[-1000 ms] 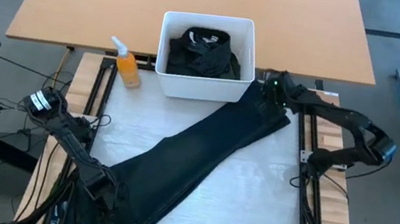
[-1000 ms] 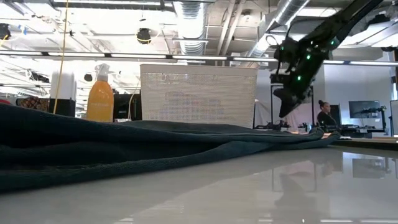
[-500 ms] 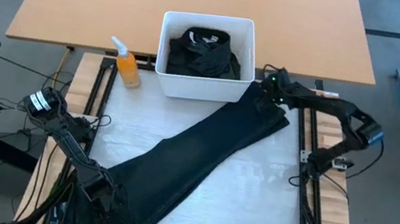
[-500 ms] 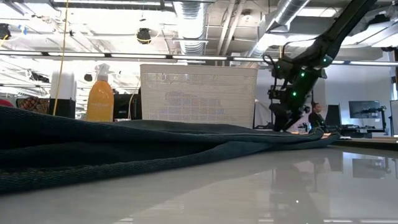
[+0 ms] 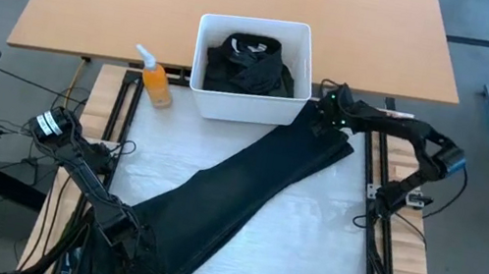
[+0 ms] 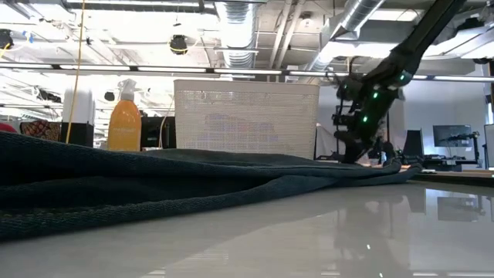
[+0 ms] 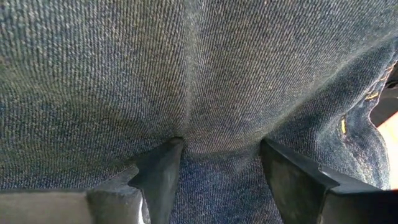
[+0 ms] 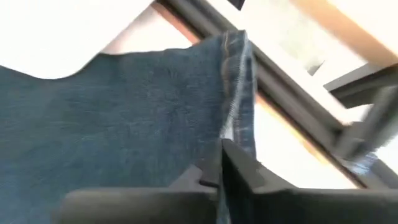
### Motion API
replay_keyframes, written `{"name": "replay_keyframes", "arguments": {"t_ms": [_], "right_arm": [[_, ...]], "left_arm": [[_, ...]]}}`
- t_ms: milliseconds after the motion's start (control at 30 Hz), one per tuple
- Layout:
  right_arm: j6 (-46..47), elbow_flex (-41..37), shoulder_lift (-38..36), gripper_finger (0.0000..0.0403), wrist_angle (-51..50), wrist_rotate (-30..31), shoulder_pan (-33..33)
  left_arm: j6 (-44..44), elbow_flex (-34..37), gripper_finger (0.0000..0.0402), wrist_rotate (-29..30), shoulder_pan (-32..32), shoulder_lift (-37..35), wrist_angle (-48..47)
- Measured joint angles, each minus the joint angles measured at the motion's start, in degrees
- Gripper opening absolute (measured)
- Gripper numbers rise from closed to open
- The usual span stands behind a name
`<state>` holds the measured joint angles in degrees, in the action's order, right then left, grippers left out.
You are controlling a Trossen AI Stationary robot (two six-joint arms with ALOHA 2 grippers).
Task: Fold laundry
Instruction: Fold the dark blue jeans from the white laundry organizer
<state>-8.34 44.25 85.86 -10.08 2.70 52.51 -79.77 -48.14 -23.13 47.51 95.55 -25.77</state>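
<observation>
I see the left gripper down at the near left corner of the white worktop, its fingers spread wide with dark denim pressed between and over them; I cannot tell whether they actually grip the cloth. That cloth is a long dark garment stretched diagonally across the worktop, from the near left corner up to the far right corner. In the low view it lies as a low, rumpled ridge over the glossy surface.

Just inside the far left corner of the worktop stands an orange spray bottle. Beside it, at the middle of the far edge, sits the white bin, holding a heap of black clothing; the garment's upper end lies just beside the bin's right wall.

At the far right corner, the right gripper is lowered onto the garment's end. Its fingers are pressed together over the stitched hem of the denim right at the edge of the cloth. The right arm bends back over the frame rail on the right edge.
</observation>
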Motion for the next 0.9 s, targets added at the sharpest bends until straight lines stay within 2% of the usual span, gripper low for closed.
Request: {"name": "replay_keyframes", "arguments": {"t_ms": [133, 267, 333, 433, 567, 667, 800, 900], "right_arm": [[-0.2, 0.0, -9.1, 0.0019, -7.6, 0.0, -1.4], [-0.7, 0.0, -20.9, 0.001, -19.1, -0.4, -5.7], [-0.5, 0.0, -26.8, 0.0009, -23.3, -3.4, -9.1], [3.5, 0.0, -35.5, 0.0009, -27.0, -11.4, -15.8], [11.3, 0.0, -45.4, 0.0009, -28.2, -19.5, -28.1], [18.4, 0.0, -50.7, 0.0009, -27.0, -22.4, -39.6], [29.4, -0.7, -54.1, 0.0009, -22.7, -21.7, -57.4], [33.9, -2.1, -53.6, 0.0009, -18.9, -18.3, -71.2]], "left_arm": [[0.0, 0.0, 0.0217, 0.8, 0.0, 0.0, 0.0], [0.1, 0.0, 0.0217, 1.0, 0.0, 0.0, 0.0], [0.7, 0.0, 0.0217, 1.1, -0.1, 0.0, 0.0], [1.3, 0.0, 0.0217, 1.0, -0.6, 0.0, -0.2], [2.2, 0.0, 0.0217, 0.7, -1.5, 0.0, -0.2], [3.3, 0.0, 0.0217, 0.5, -1.9, 0.0, -0.2], [4.1, 0.0, 0.0217, 0.7, -1.9, 0.0, -0.2], [4.1, 0.0, 0.0217, 1.0, -1.9, 0.0, -0.2]]}}
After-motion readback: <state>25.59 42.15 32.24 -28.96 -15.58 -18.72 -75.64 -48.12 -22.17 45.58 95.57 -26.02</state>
